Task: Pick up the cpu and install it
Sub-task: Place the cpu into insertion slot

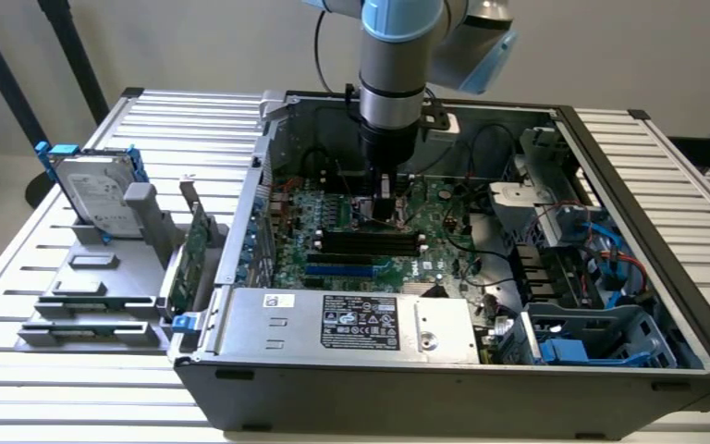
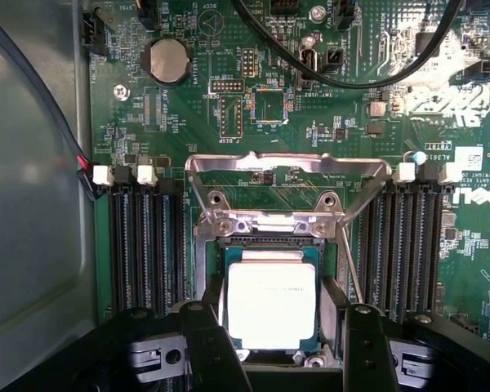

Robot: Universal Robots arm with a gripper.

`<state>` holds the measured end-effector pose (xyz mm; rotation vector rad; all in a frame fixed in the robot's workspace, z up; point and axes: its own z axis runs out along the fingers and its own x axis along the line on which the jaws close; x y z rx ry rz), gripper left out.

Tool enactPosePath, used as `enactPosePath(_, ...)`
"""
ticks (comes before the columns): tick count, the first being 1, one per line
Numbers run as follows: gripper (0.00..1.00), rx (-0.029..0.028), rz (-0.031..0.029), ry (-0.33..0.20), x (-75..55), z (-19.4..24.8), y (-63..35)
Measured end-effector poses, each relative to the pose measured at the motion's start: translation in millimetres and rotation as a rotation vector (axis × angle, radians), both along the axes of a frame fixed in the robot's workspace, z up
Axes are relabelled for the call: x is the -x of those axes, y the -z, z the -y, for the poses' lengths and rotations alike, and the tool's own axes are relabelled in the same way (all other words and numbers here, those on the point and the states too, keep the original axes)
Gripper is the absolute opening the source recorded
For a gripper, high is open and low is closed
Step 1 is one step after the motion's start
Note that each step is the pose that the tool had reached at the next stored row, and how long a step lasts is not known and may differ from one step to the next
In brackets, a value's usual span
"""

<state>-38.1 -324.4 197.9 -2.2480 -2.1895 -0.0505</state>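
The cpu (image 2: 271, 304) has a smooth, satin silver metal top. The bracket (image 2: 287, 166) is bright polished metal; the motherboard (image 2: 188, 122) is glossy green.

Bright, even light; glare whitens the cpu (image 2: 271, 304).

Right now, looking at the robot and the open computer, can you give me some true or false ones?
1. The cpu has a shiny silver top. True.
2. The metal socket frame is folded shut over the cpu. False: it is lifted open and the cpu's top is uncovered.
3. The hard drive lies inside the computer case. False: it stands on a grey rack outside the case, on the exterior view's left.
4. The robot arm reaches down into the open case. True.
5. A round coin battery sits on the green board. True.
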Motion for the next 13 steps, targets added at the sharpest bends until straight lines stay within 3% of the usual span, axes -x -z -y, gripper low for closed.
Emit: enactPosePath(13,0.55,-0.0001,-0.0018,0.000,-1.1,-0.2,1.0)
